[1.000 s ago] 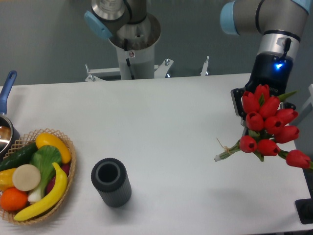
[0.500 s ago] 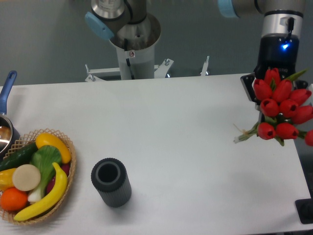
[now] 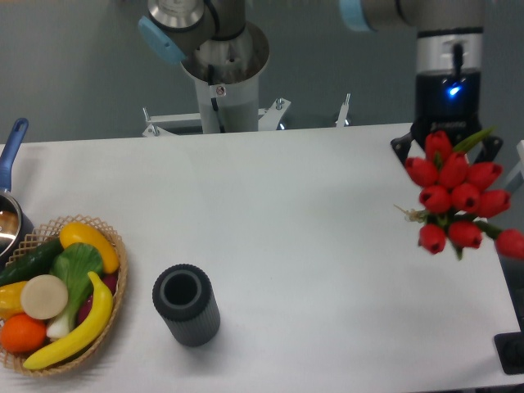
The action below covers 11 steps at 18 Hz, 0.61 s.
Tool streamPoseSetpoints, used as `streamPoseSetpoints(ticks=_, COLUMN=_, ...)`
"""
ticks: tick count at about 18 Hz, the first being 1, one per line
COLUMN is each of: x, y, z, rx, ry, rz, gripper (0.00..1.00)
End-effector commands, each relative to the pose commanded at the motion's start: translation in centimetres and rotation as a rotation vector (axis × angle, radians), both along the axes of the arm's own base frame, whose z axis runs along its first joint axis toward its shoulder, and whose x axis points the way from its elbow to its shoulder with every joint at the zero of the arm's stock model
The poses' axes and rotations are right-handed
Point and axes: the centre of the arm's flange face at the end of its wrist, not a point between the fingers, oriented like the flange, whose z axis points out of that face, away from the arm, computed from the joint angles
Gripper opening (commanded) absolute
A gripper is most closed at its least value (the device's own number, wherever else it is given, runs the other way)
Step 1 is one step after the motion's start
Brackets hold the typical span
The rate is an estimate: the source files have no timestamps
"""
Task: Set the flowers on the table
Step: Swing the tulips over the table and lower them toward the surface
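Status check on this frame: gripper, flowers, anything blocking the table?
Gripper mostly hidden behind the blooms, apparently shut on the flowers. Flowers held above the table, right edge, not yet down. Dark cylinder and basket far left, not in the way.

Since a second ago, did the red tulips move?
Yes. The tulips went up and a little right in the picture, toward the table's back right corner. The dark vase stayed put.

The table under me is smooth, matt white. The flowers in my hand look waxy, faintly glossy. The dark cylinder looks like ribbed matt rubber or plastic. The basket is woven wicker; its banana shines like plastic.
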Motion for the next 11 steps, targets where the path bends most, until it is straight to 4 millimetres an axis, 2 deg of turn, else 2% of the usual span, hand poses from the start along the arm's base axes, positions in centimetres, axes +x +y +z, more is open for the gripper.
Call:
streamPoseSetpoints(ticks=6, x=3.5, y=5.9, z=-5.8, rx=-0.287, ry=0.067, rz=-0.030, gripper=0.30)
streamPoseSetpoints(ticks=11, x=3.8, y=7.9, z=-10.6, rx=-0.462, ry=0.094, rz=-0.031, gripper=0.30)
